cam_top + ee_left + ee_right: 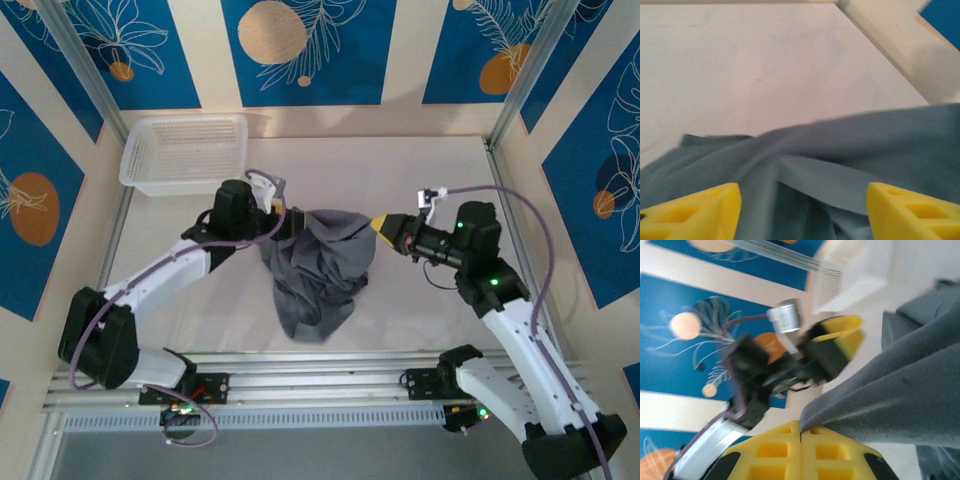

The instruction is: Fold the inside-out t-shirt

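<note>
Two grippers meet at the inside-out t-shirt (320,270), bunched in the middle of the table (440,165); I judge we're spreading it, not folding yet. My right gripper (801,426) pinches a fold, while my left gripper (802,195) gapes over cloth, seemingly holding nothing, and next needs an edge.

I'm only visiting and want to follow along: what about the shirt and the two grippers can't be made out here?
Shirt, top view: bunched up, so sleeves, collar and seams are lost in its folds.
Left gripper, left wrist view: fingers cut by the bottom edge; contact with cloth unclear.
Right gripper, right wrist view: shut on the shirt; pinched part hidden between its fingers.
</note>
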